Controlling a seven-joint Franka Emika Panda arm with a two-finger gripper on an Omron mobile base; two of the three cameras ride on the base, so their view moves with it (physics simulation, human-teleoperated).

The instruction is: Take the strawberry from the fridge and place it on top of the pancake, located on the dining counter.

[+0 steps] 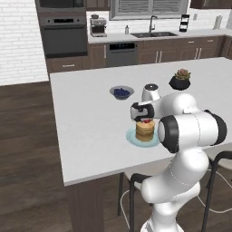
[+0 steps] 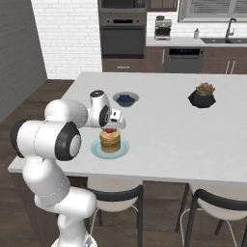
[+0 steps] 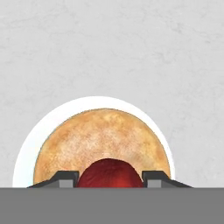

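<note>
the jaws are closed on the strawberry (image 3: 111,173) at its sides, directly above the pancake (image 3: 103,146). it is judged light, soft and easily bruised, so gentle pressure is advised.

White brick wall (image 1: 20,41), dark wood floor (image 1: 25,149), brown cabinets (image 1: 181,50), built-in oven (image 1: 63,34).

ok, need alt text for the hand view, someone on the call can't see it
Looking straight down, a red strawberry sits between the two dark fingertips of the gripper, directly over a round golden-brown pancake. The pancake rests on a pale round plate, on the white dining counter.
</note>
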